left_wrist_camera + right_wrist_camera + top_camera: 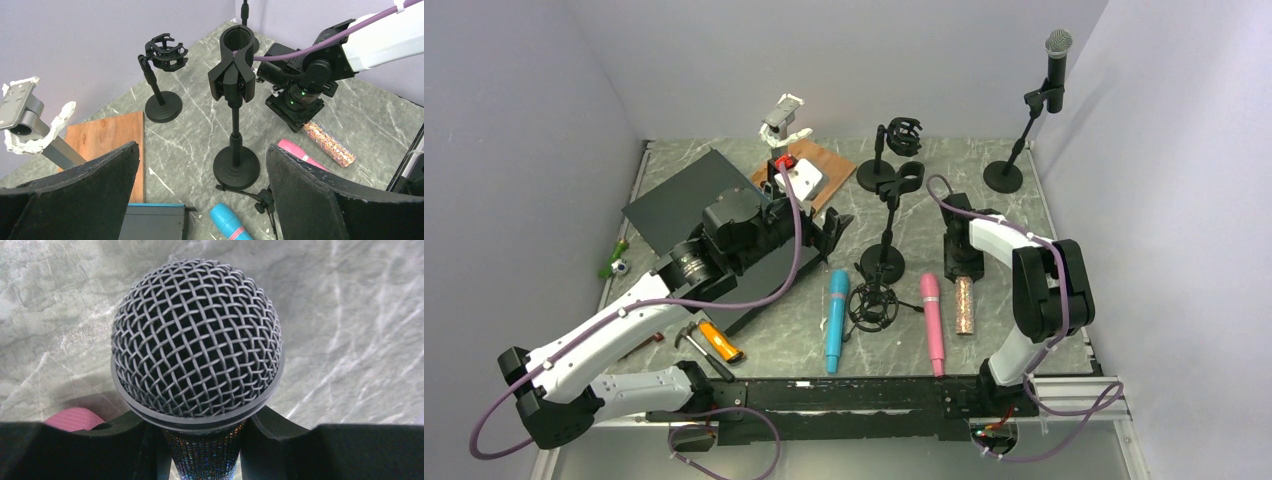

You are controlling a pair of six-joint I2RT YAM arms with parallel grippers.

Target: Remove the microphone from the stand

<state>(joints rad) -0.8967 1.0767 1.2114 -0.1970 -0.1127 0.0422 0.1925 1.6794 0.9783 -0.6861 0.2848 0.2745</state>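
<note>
Glitter microphone (197, 340) was out of the stand (235, 150), its clip empty.
Right gripper (963, 266) pinched it at the table; left gripper (202, 150) hung spread; seemingly only release remained.

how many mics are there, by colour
blue microphone: 1
pink microphone: 1
glitter microphone: 1
black microphone with a silver grille: 1
total: 4
</note>
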